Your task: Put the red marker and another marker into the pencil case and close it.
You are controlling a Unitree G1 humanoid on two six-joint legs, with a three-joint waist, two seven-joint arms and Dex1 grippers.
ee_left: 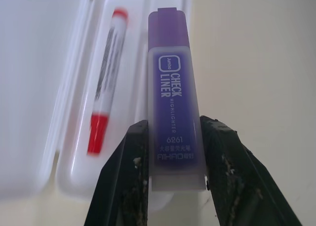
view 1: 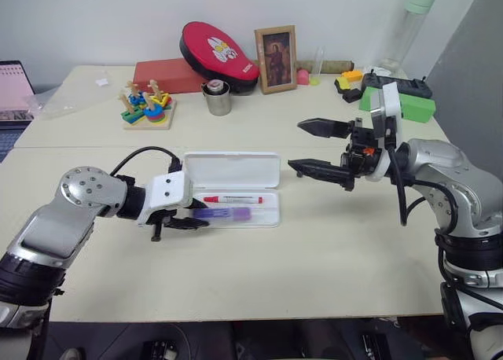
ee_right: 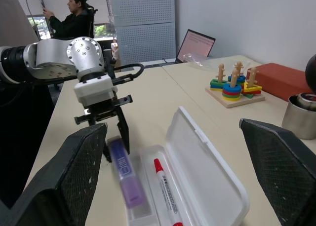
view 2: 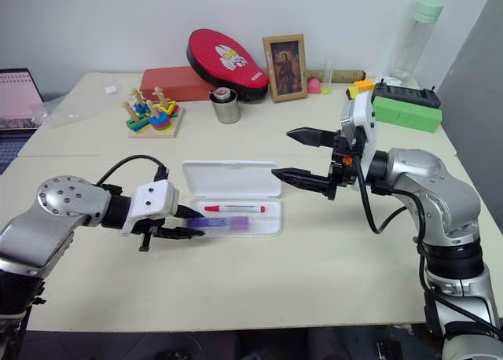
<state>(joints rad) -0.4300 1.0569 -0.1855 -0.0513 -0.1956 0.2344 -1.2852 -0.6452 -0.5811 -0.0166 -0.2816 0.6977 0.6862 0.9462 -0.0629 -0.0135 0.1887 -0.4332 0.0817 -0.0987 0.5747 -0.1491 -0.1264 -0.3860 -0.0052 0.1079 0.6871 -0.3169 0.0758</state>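
The white pencil case (view 1: 232, 170) lies open mid-table, its lid folded back away from me. In its tray rests the red marker (view 1: 233, 199), a white barrel with a red cap. The lilac marker (ee_left: 170, 88) stretches along the tray's near side, parallel to the red one. My left gripper (view 1: 198, 215) is shut on the lilac marker's left end, one black finger pressed against each flat side. I cannot tell whether that marker rests on the tray floor. My right gripper (view 1: 296, 145) hovers above the table to the right of the case, pointing left, open and empty.
At the back of the table stand a metal cup (view 1: 218, 98), a wooden stacking toy (view 1: 147, 104), a red box (view 1: 169, 75), a red pad (view 1: 218, 52) and a picture frame (view 1: 276, 59). A green box (view 1: 397, 102) sits at the back right. A person (ee_right: 74, 16) sits beyond the table.
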